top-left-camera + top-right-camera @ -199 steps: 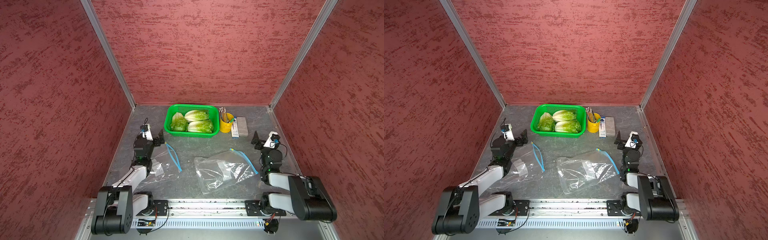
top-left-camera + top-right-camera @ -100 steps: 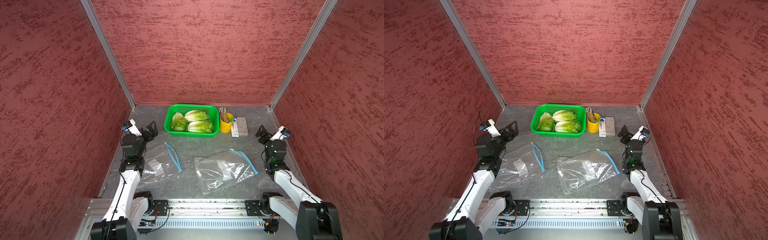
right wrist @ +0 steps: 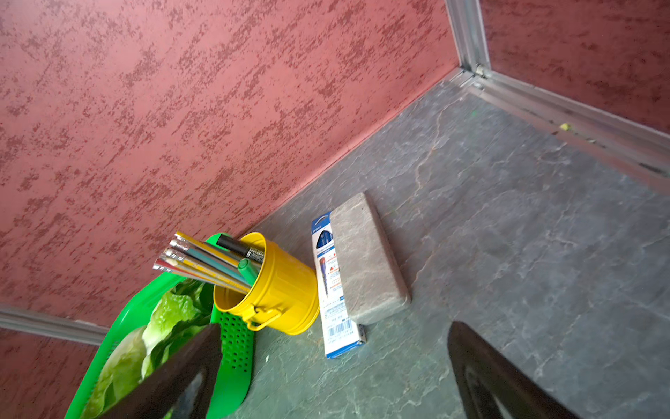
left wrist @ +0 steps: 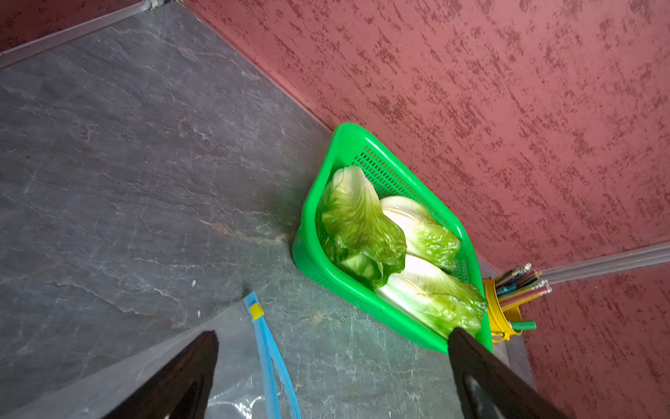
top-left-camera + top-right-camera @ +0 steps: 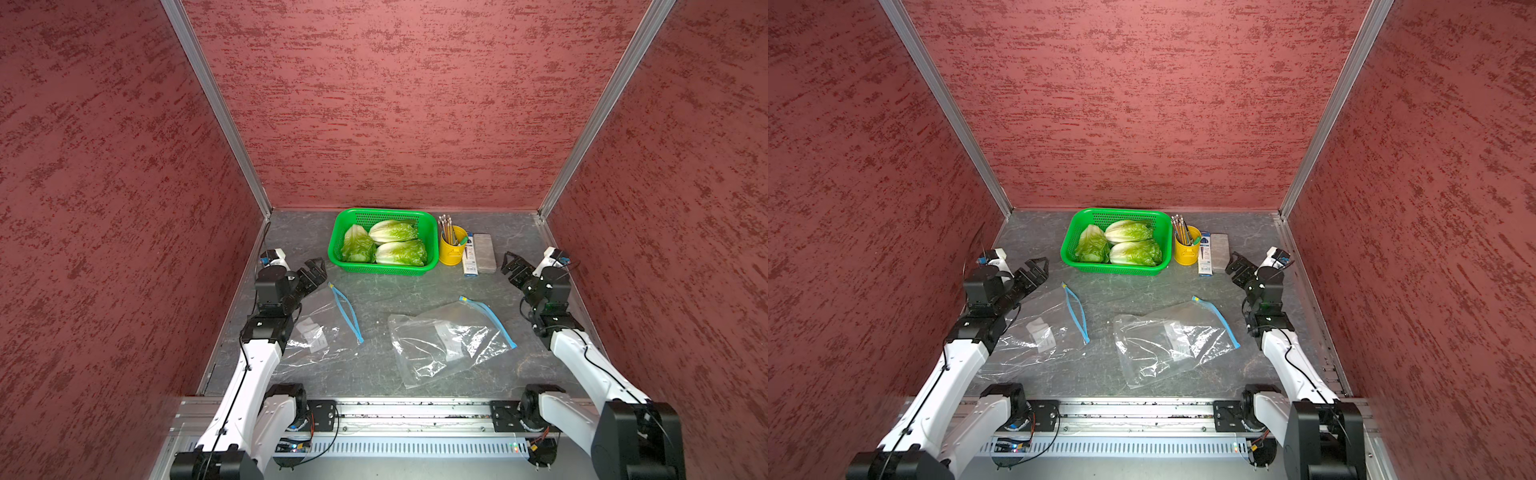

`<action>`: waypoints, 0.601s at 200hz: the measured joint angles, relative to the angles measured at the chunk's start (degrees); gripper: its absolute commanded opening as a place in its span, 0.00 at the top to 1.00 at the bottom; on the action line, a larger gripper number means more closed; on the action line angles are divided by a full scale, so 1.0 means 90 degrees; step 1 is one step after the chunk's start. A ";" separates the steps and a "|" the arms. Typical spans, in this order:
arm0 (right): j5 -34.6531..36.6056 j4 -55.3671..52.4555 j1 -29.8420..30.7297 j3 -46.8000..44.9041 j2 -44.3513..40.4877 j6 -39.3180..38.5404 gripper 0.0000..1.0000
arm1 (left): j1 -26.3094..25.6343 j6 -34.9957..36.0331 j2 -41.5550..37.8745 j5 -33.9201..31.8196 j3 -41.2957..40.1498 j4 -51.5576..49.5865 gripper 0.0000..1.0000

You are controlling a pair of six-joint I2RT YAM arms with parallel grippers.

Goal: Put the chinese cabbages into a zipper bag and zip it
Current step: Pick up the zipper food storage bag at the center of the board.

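Observation:
Three chinese cabbages [image 5: 392, 231] [image 5: 1133, 252] [image 4: 359, 221] lie in a green basket [image 5: 382, 270] at the back of the table. Two clear zipper bags with blue zips lie flat, the left bag [image 5: 320, 332] and the right bag [image 5: 449, 345]. My left gripper [image 5: 314, 269] [image 4: 333, 332] is open and empty. It hovers over the far end of the left bag's zip [image 4: 270, 359], short of the basket's left corner. My right gripper [image 5: 512, 262] [image 3: 335, 326] is open and empty at the right, beyond the right bag.
A yellow cup of pencils [image 5: 452, 249] [image 3: 286, 286] stands right of the basket. Beside it lie a blue-white box [image 3: 333, 290] and a grey block [image 3: 366, 257], just ahead of my right gripper. Red walls enclose three sides.
Both arms have moved only slightly and still reach forward over the table. Both grippers have stayed open, and the bags and cabbages have not moved.

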 measured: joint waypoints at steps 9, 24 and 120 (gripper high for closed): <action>-0.0182 -0.0153 0.0000 0.0107 0.0002 0.0010 0.01 | -0.0223 0.0022 -0.0046 -0.0187 0.0100 -0.0238 0.00; -0.0444 -0.0413 0.0007 0.0282 0.0002 0.0012 0.01 | -0.0571 0.0058 -0.0087 -0.0474 0.0233 -0.0590 0.00; -0.1523 -0.1685 0.1503 0.0928 0.0083 0.0017 0.01 | -0.3203 -0.0153 0.0831 -0.2365 0.1144 -0.3106 0.00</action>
